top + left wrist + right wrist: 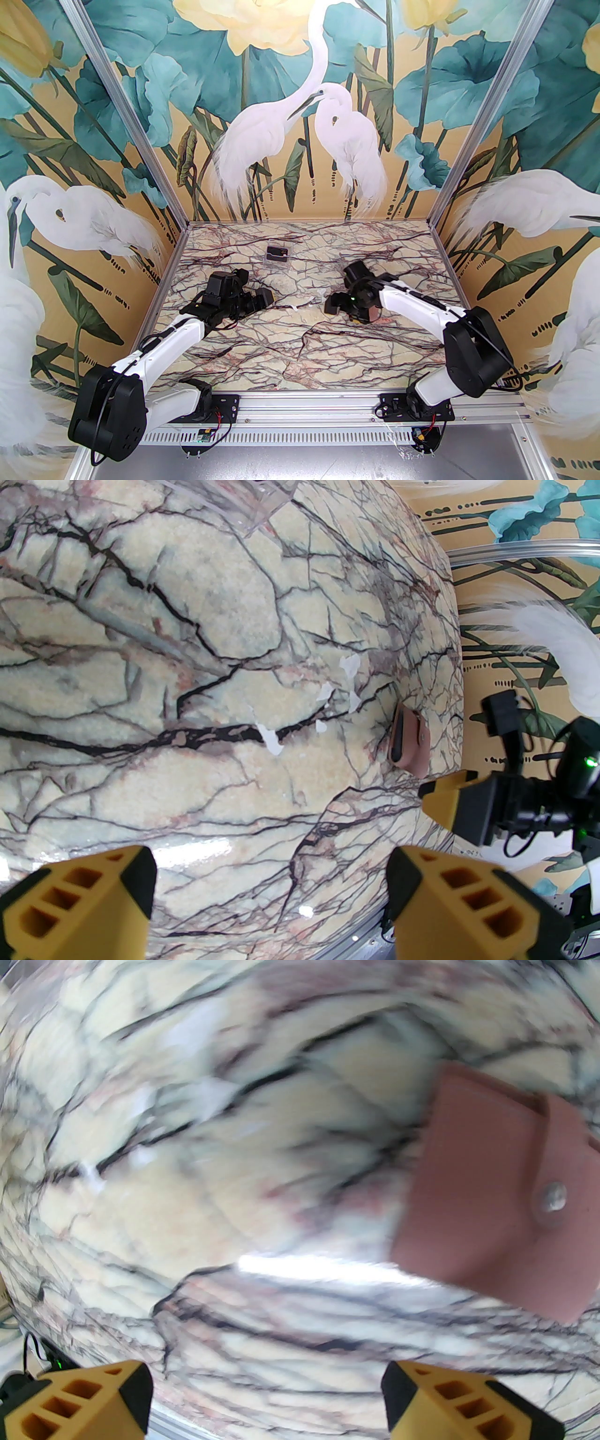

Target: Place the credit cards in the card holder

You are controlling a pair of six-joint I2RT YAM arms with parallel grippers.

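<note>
The left pincer (267, 876) and right pincer (265, 1384) are gaping wide, gripping nothing. The card holder (492, 1185) is lying folded on the table (225, 1157).

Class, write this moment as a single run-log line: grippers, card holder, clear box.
left gripper: open, empty | right gripper: open, empty, by card holder | card holder: folded, on table | clear box: far centre
</note>
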